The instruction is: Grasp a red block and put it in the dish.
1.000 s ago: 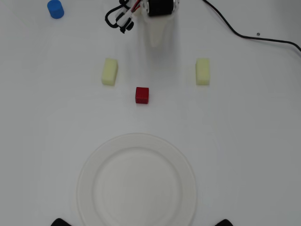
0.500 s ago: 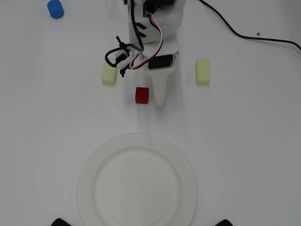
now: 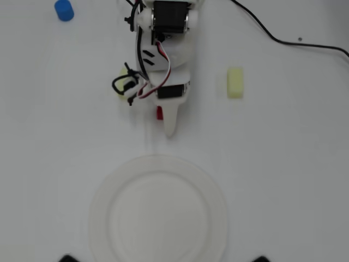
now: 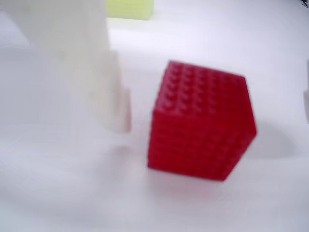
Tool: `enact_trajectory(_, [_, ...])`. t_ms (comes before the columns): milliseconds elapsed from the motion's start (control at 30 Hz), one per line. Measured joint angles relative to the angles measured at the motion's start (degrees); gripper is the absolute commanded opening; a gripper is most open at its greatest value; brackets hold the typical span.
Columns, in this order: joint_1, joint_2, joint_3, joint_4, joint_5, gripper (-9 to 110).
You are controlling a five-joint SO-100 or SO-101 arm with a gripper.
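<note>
A white table (image 3: 283, 164) is seen from the overhead view. A white robot arm (image 3: 163, 60) with black motors and red, white and black wires reaches down from the top edge toward the middle of the picture. Its two-finger gripper (image 3: 163, 117) is lowered over a small solid red cube (image 3: 159, 113), of which only a thin red sliver is visible beside the pointed white finger (image 3: 170, 123). In the wrist view the red cube (image 4: 200, 121) fills the middle of the picture and is blurred; its top is covered with rows of small studs, and it rests on the table. One broad white finger (image 4: 91, 72) stands just to its left with a narrow gap between them, and a sliver that may be the other finger is seen at the right edge, apart from the cube. The fingers are spread apart, with the cube between them and not clamped.

A large round white plate (image 3: 101, 213) lies below the arm in the overhead view, well apart from the cube. One pale yellow rectangular block (image 3: 235, 82) lies to the right of the arm; another (image 3: 121, 76) is mostly hidden behind the wires on the left. A small blue cylinder (image 3: 64, 10) stands in the top left corner. A black cable (image 3: 283, 41) runs across the upper right.
</note>
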State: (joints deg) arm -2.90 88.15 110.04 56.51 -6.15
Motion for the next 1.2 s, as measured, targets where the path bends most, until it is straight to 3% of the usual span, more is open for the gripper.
enact_trajectory(233, [1.8,-0.7,0.0,-1.0,-1.7,22])
enact_trajectory(433, [0.2,-0.7,0.0,-1.0,-1.2,0])
enact_trajectory(767, [-1.4,4.1,2.0,-1.0,-0.7,0])
enact_trajectory(1000, [-0.4,24.6,2.2,-1.5,-6.9,0])
enact_trajectory(1200, [-0.9,39.2,3.8,-12.3,-14.8,0])
